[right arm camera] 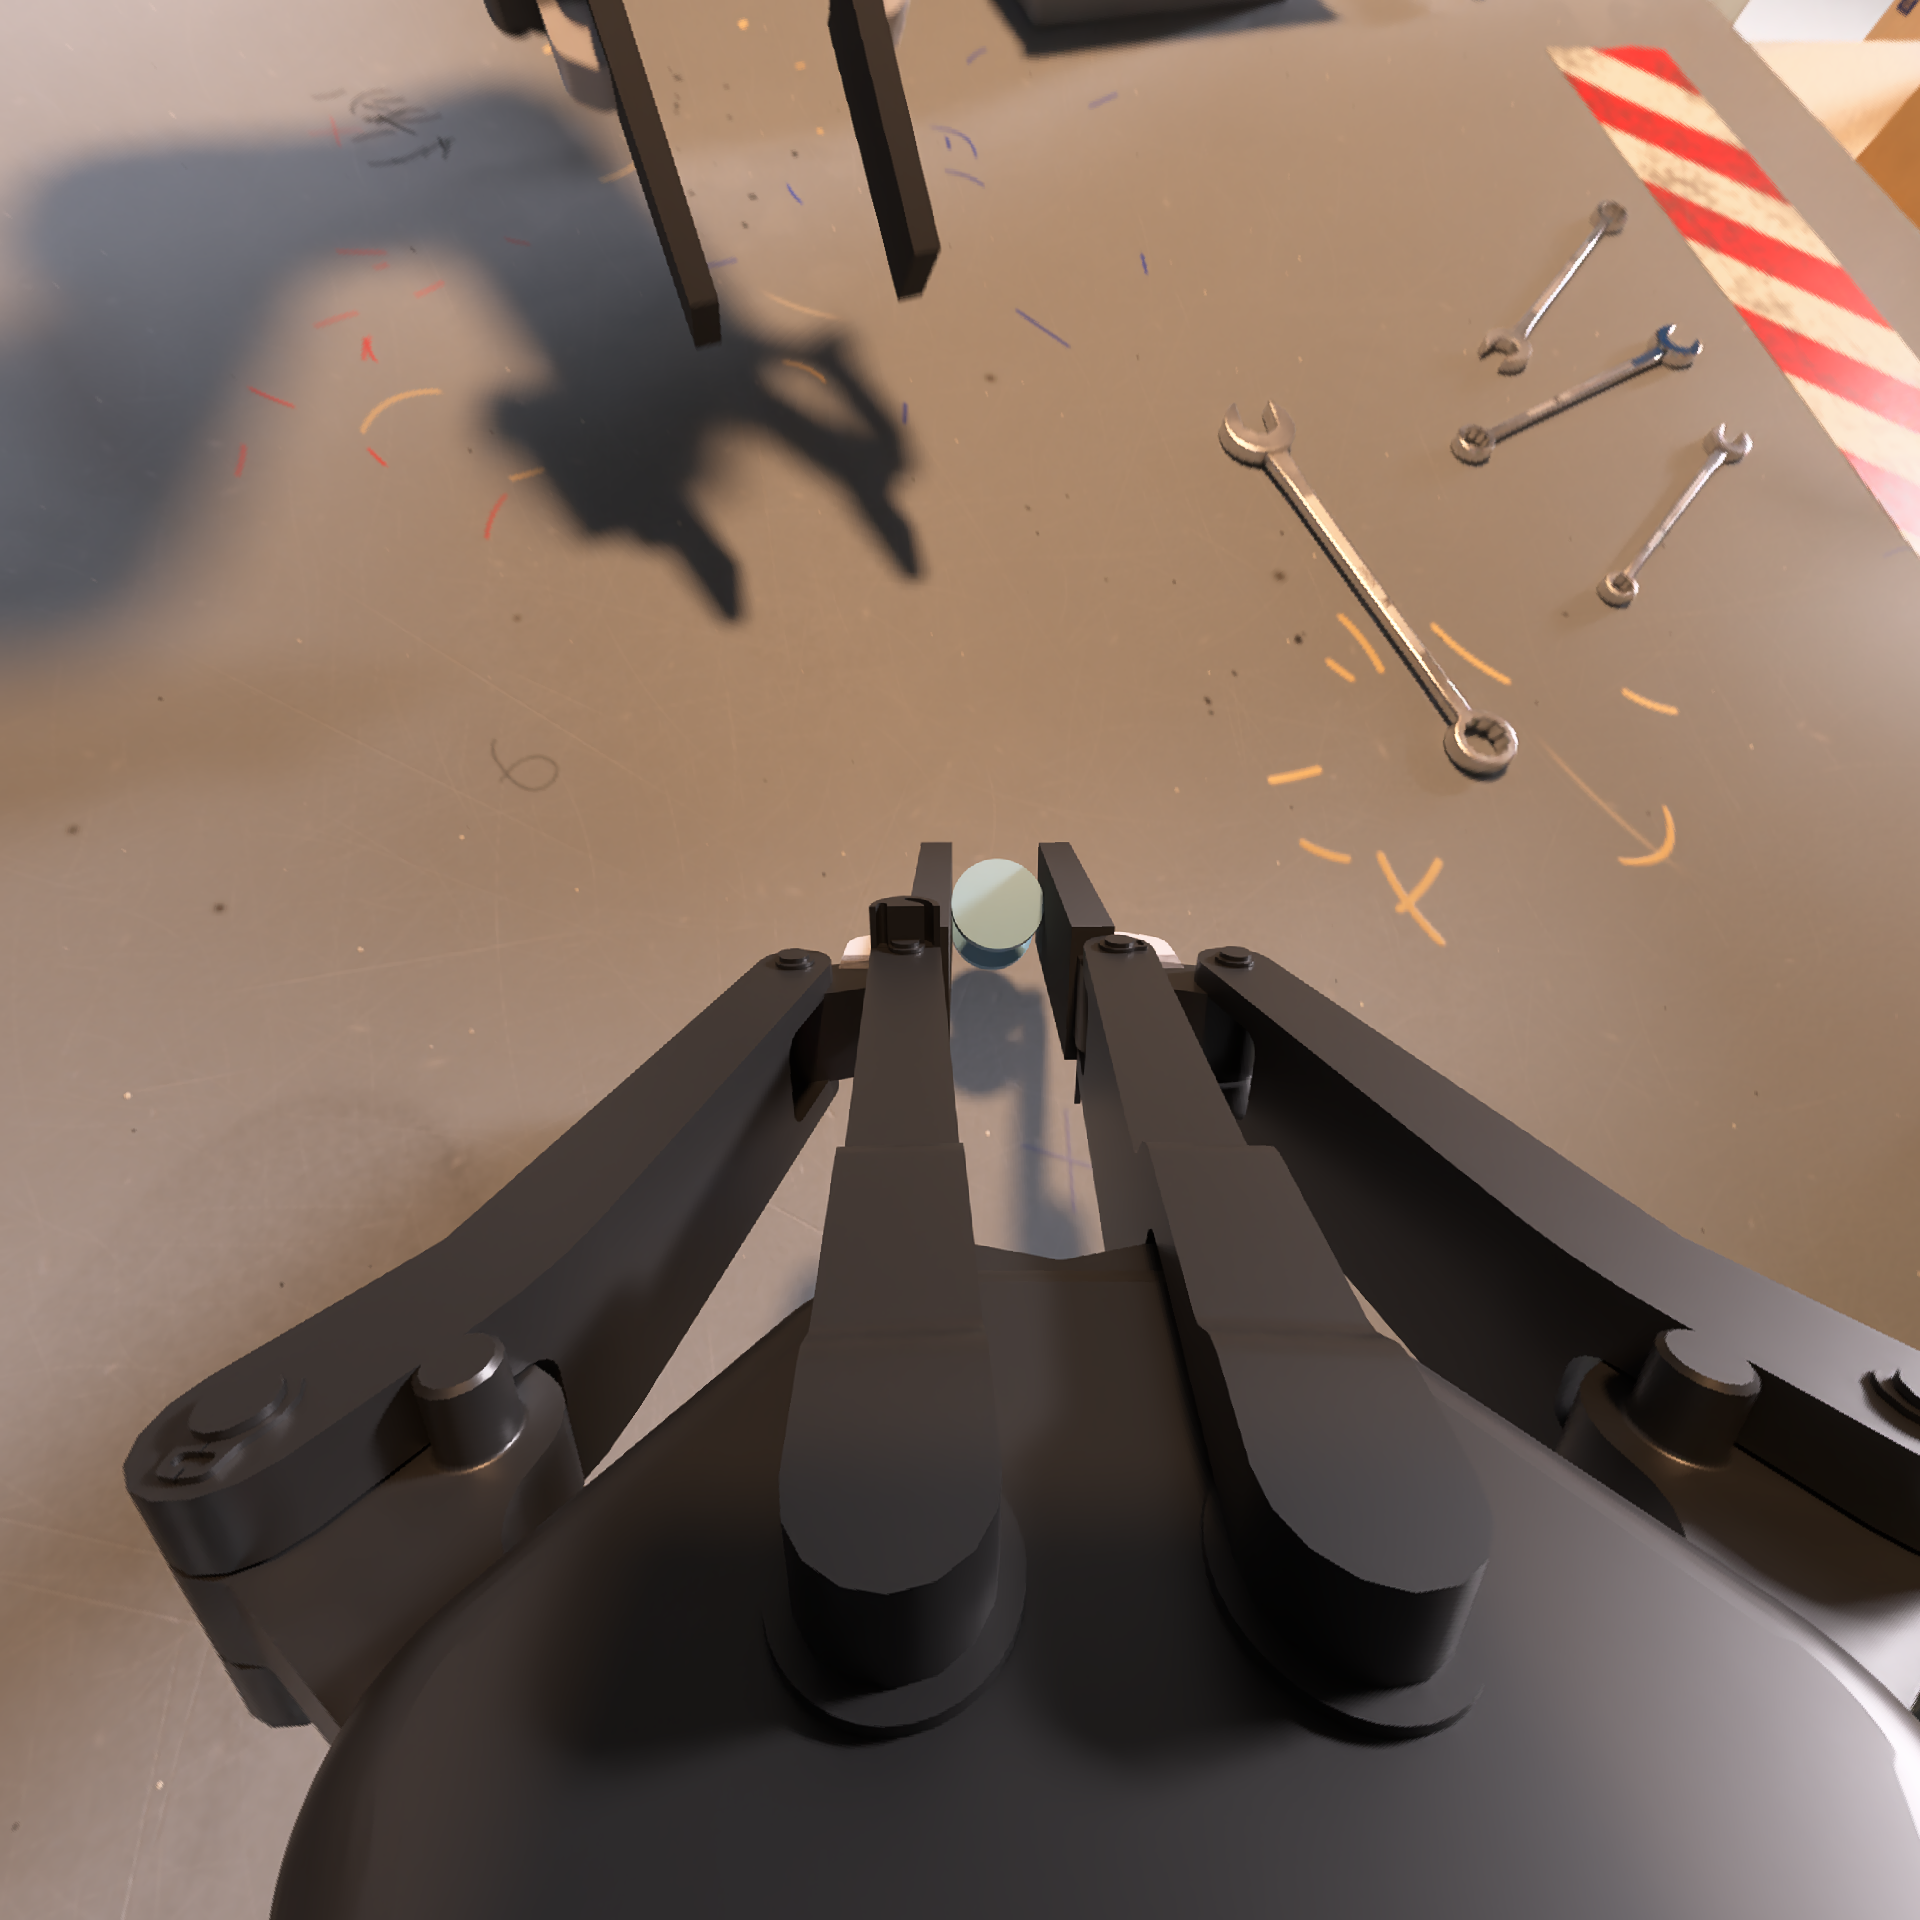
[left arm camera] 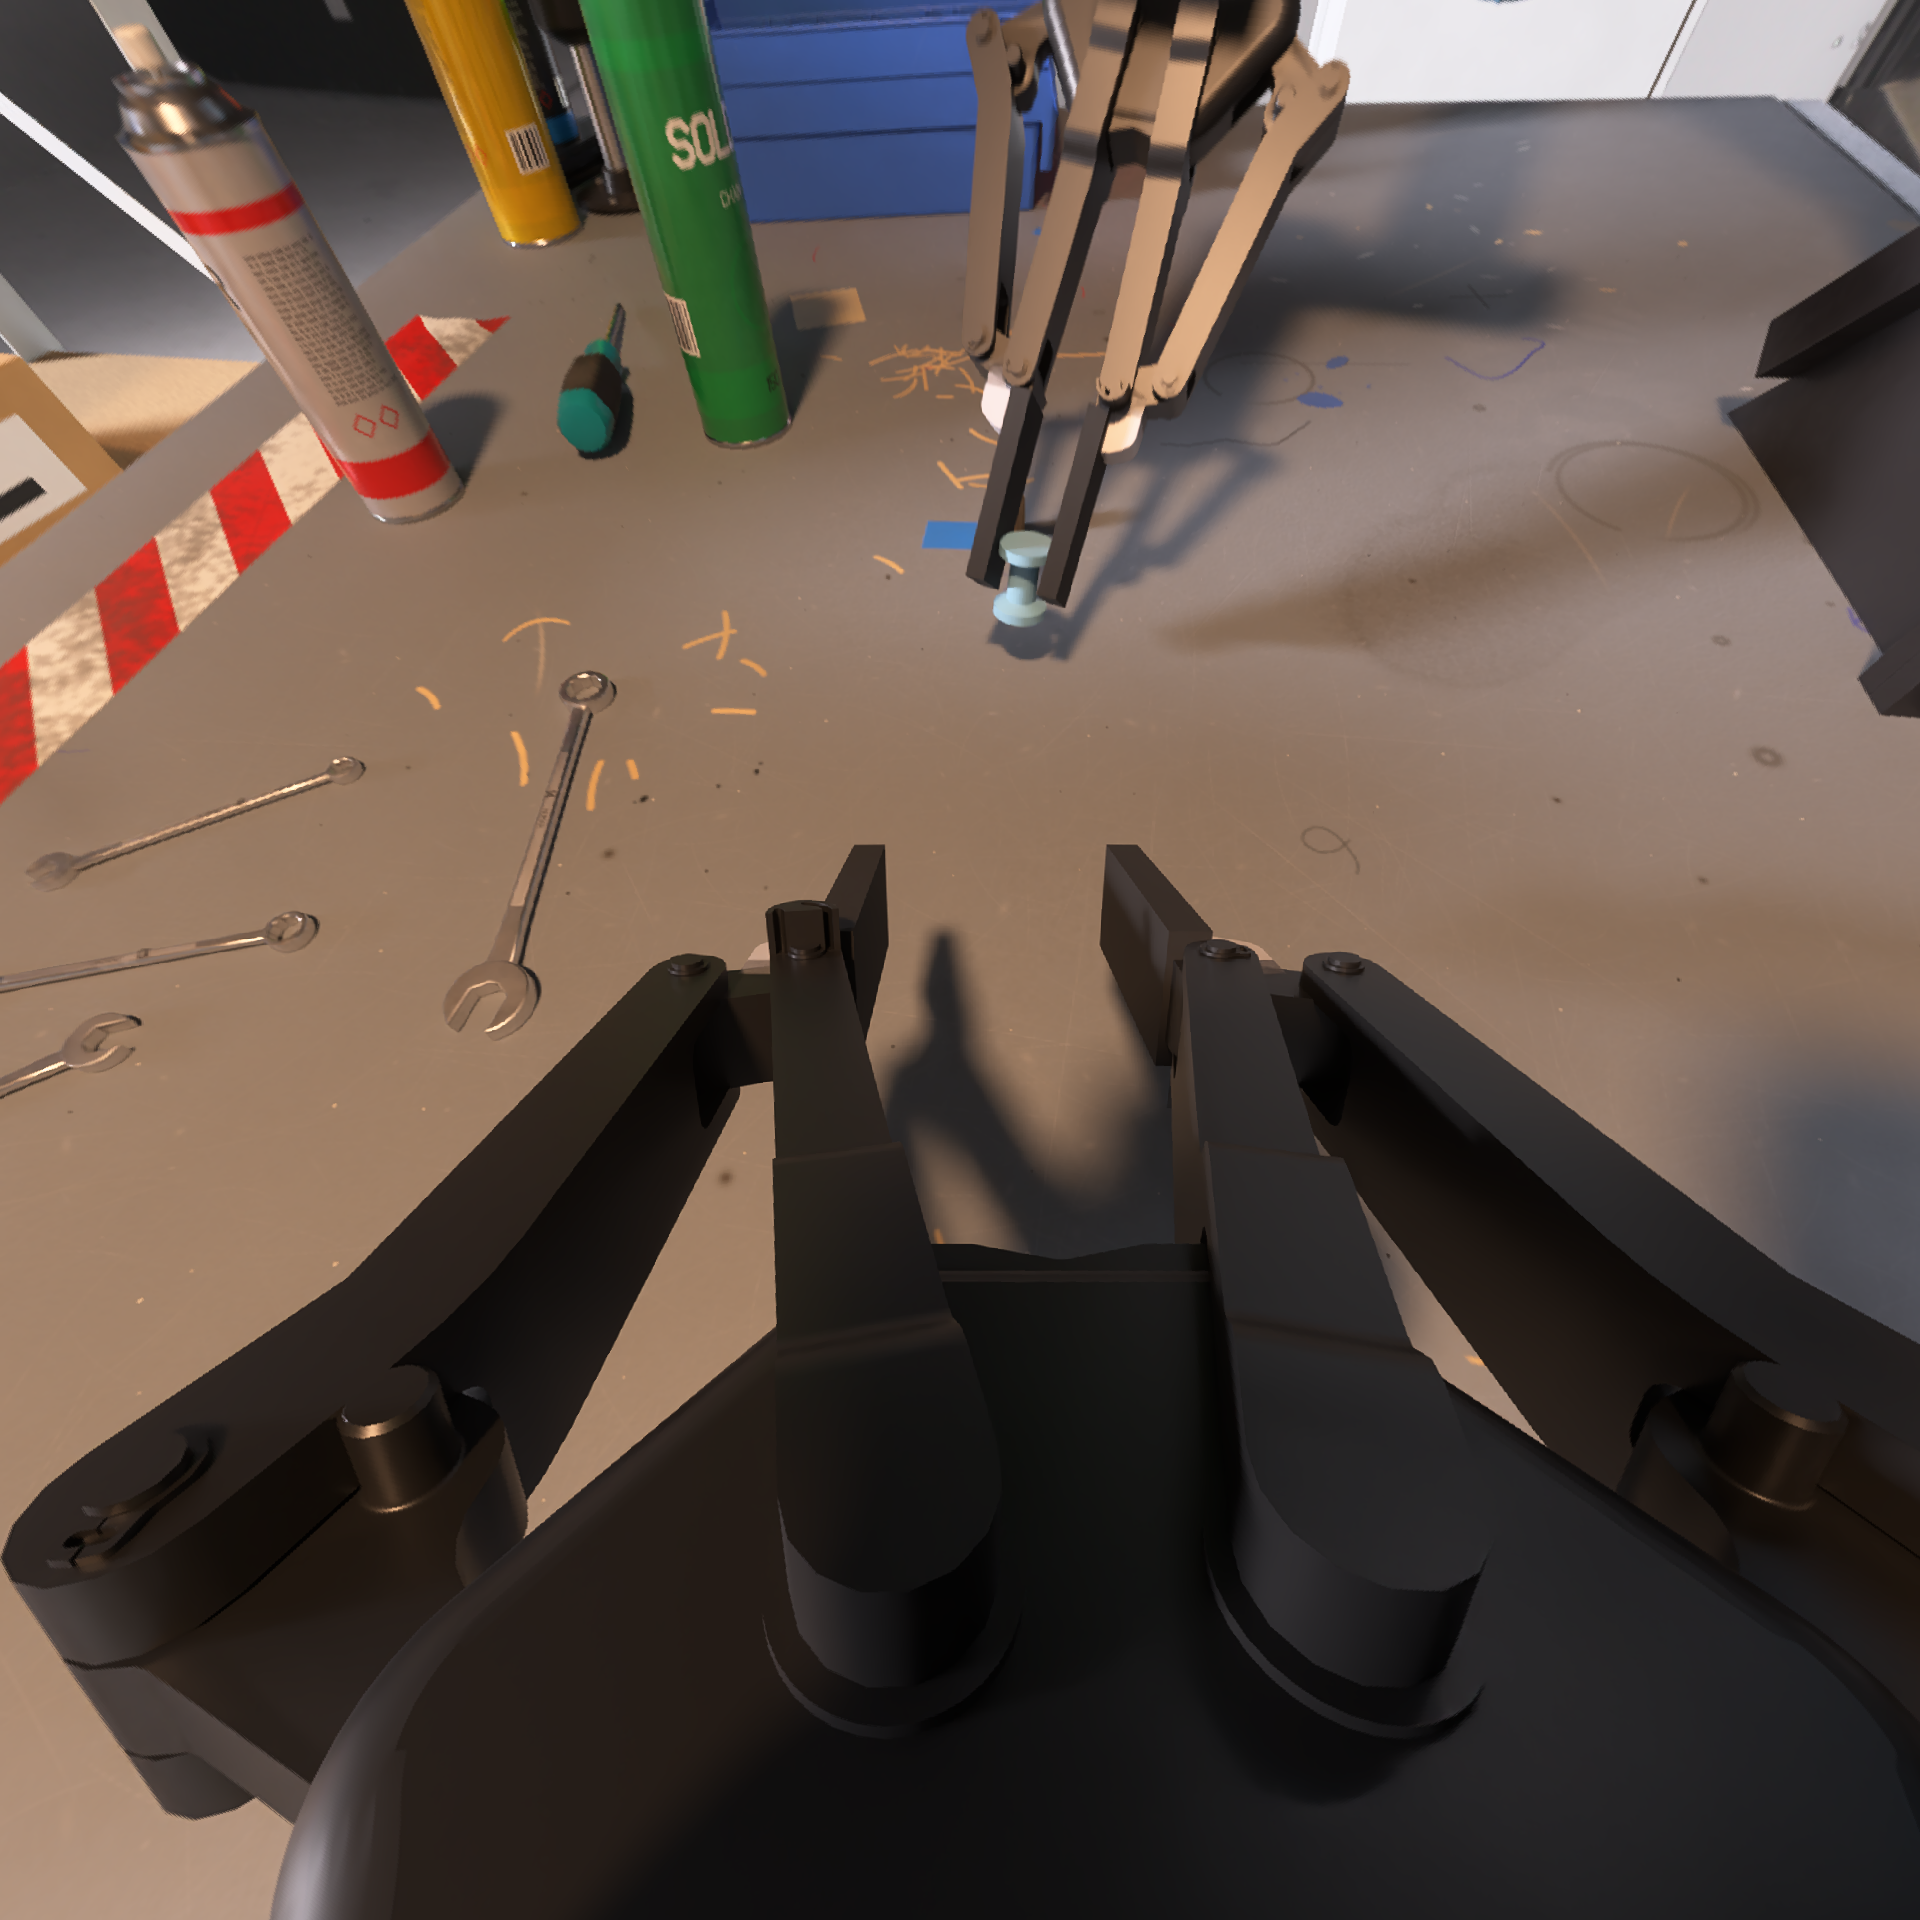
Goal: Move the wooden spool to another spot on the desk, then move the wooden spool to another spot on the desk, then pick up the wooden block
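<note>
The wooden spool point(right arm camera: 995, 902) is small and pale blue, with a flange at each end. It stands upright between the fingers of my right gripper point(right arm camera: 994, 854), which is shut on its waist. In the left wrist view the spool point(left arm camera: 1020, 607) hangs just above the desk in the right gripper point(left arm camera: 1018, 587), with its shadow right beneath it. My left gripper point(left arm camera: 995, 883) is open and empty, hovering over bare desk some way short of the spool. It also shows at the top of the right wrist view point(right arm camera: 810, 301). No wooden block shows in either view.
Several wrenches point(left arm camera: 530, 852) lie to the left. Behind them stand a grey spray can point(left arm camera: 301, 312), a green can point(left arm camera: 707, 260), a yellow can point(left arm camera: 499, 125), a teal screwdriver point(left arm camera: 594, 387) and a blue toolbox point(left arm camera: 862, 114). Red-white striped tape point(left arm camera: 156, 582) marks the desk edge. A dark object point(left arm camera: 1839, 416) is at the right.
</note>
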{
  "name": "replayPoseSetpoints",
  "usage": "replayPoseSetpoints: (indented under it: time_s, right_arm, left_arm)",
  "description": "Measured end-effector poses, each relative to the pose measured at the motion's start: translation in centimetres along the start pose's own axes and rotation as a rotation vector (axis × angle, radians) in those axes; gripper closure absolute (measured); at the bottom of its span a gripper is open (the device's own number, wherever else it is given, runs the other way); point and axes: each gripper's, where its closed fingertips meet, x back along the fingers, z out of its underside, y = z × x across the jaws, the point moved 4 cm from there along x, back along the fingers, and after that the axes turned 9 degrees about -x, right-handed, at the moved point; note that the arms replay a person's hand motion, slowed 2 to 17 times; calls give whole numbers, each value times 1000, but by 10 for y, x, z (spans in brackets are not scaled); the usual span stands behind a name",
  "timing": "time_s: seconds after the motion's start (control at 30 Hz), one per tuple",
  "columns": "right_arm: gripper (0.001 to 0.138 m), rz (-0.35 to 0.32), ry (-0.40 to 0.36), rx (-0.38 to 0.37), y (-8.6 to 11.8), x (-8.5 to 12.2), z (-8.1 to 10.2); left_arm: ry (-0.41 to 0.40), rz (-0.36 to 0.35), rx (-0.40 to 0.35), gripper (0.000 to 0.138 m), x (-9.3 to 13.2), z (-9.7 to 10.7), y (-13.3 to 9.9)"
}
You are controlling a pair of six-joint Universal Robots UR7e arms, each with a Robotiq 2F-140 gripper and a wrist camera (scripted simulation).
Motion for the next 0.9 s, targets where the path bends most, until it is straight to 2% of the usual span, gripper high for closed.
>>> replayPoseSetpoints:
  time_s: [0.2,0.43,0.63,0.9]
  right_arm:
    - [117,-42,-46,23,12,-4,-20]
    - [117,-116,-67,71,29,-17,-40]
    - [117,-164,-37,116,38,-34,-50]
    - [117,-192,27,153,40,-56,-58]
  left_arm:
    - [43,21,3,83,-8,7,-6]
    - [88,38,6,85,-20,13,-12]
    - [106,57,5,88,-29,14,-17]
    - [139,70,5,89,-36,17,-20]
